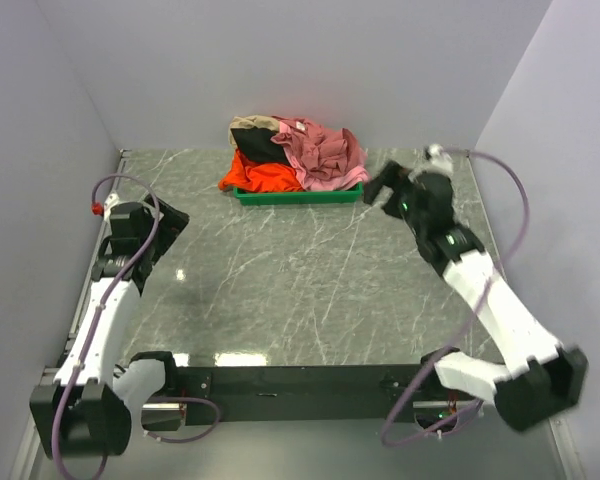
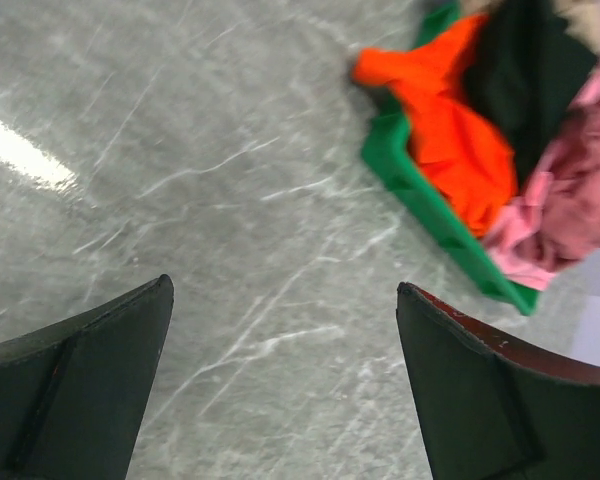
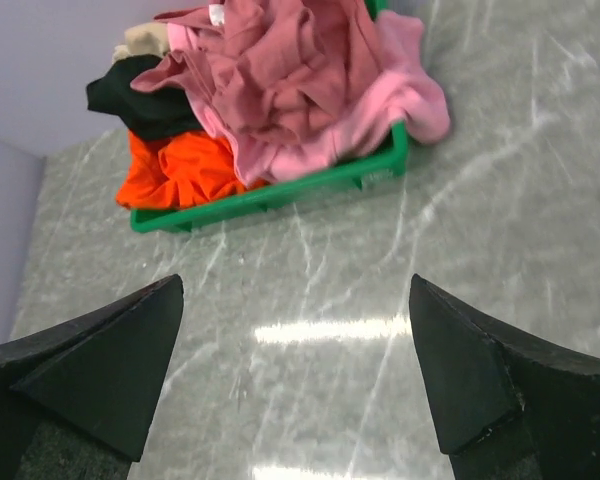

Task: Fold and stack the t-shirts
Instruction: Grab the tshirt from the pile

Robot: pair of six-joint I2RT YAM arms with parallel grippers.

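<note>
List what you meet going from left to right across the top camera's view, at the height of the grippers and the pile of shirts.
left gripper → orange-red shirt → brick-red shirt → right gripper

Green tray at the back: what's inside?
Crumpled t-shirts: a brick-red one on top, pink under it, orange-red and black at the left, tan behind. The tray's floor and anything lower are covered.

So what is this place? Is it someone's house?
Probably a robot lab booth, not a house: a left arm and right arm fixed at the edge of a table, plain walls close around it, and a tray heaped with t-shirts.
</note>
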